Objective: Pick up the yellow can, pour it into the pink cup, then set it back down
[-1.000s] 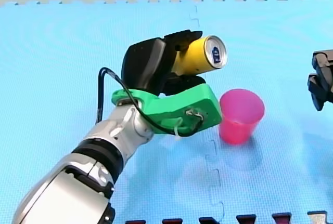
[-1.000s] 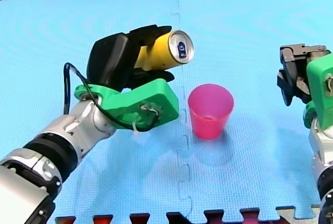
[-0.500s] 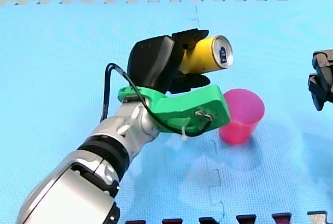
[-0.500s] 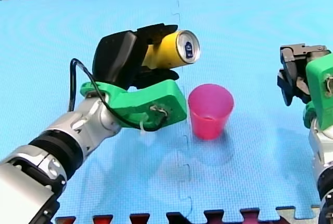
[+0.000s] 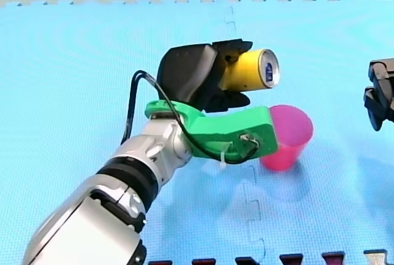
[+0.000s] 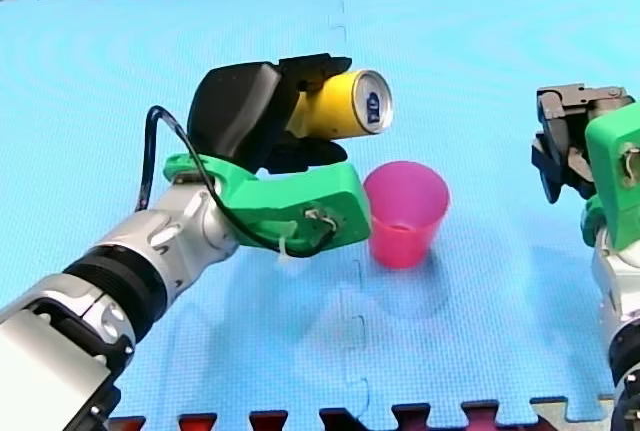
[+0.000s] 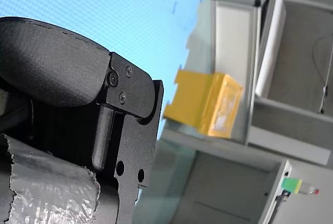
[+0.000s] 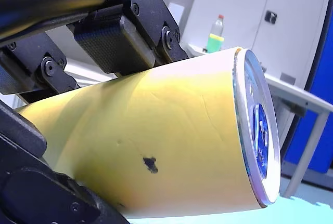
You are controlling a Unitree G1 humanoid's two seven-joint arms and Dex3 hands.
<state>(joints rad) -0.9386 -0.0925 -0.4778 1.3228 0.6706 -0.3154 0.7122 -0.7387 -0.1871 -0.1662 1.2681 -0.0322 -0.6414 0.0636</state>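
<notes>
My left hand (image 5: 212,77) is shut on the yellow can (image 5: 252,69), which lies tipped on its side in the air with its silver top facing right. The can's top hangs just above and left of the pink cup (image 5: 288,136), which stands upright on the blue mat. In the second wrist view the yellow can (image 8: 156,151) is clamped between black fingers (image 8: 119,31). My right hand (image 6: 565,146) is at the right edge of the mat, apart from the cup, holding nothing.
A blue foam mat (image 5: 74,74) covers the whole work surface, with a seam running down its middle. The green wrist mount (image 5: 228,133) of my left arm partly covers the cup's left side. Red and black pieces (image 6: 300,419) line the mat's near edge.
My left hand has carried the tipped can to the right, bringing its top closer over the pink cup. The cup and my right hand have stayed put.
</notes>
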